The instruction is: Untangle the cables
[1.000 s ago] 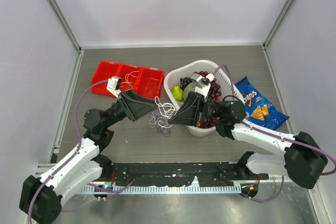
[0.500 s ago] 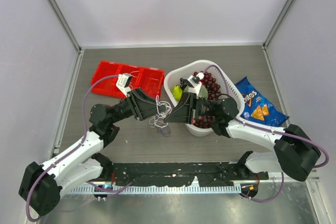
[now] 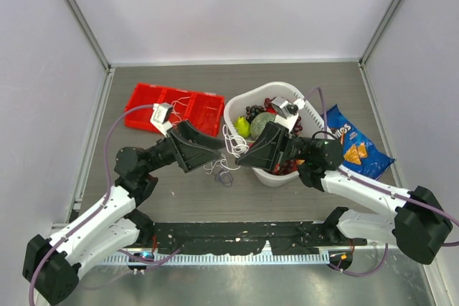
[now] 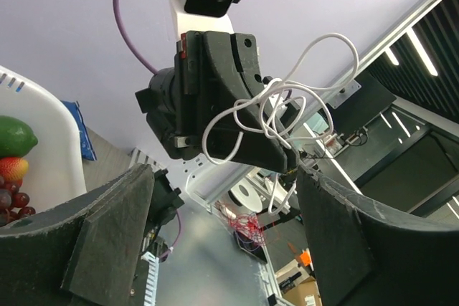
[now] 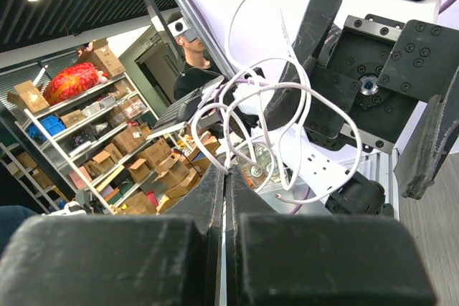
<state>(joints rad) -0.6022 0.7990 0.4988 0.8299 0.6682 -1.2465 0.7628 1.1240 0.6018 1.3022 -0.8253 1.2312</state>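
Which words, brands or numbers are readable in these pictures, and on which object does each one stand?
"Doritos": logo on the blue snack bag, rotated and only partly legible.
Cardboard boxes on the background shelves: labels too small to read.
No other text is readable.

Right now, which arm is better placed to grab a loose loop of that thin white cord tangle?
Probably left: the left gripper stands open facing the thin white cord tangle, free to pinch a loop. The right gripper is shut on that tangle, holding it up.
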